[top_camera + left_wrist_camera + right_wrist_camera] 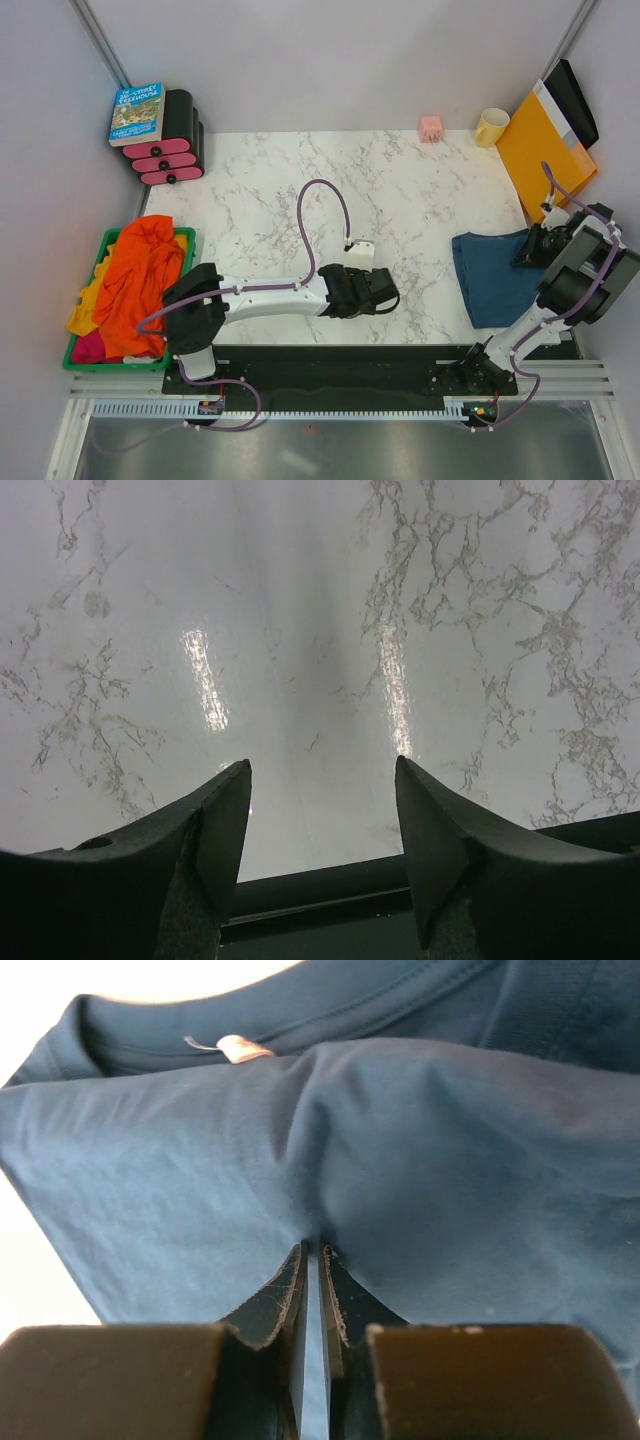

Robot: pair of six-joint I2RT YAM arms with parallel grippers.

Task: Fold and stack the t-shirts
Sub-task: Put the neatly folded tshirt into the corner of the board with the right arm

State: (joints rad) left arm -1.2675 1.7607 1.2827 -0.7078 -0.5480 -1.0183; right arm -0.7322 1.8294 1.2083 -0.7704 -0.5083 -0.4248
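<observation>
A dark teal-blue t-shirt (492,275) lies folded at the right of the marble table (300,200). My right gripper (530,247) is at its right edge, shut on a pinch of its cloth; in the right wrist view the gripper (313,1250) nips the blue fabric (200,1150) just below the collar and its label (238,1048). My left gripper (385,287) is open and empty over bare marble near the table's front middle; its fingers (225,815) stand wide apart. Orange, yellow and pink-red t-shirts (138,275) are heaped in a green bin (186,243) at the left.
An orange-yellow flat folder (545,140) leans at the back right beside a yellow mug (491,127). A small pink block (431,127) sits at the back edge. A book (137,113) lies on a small black and pink drawer unit at the back left.
</observation>
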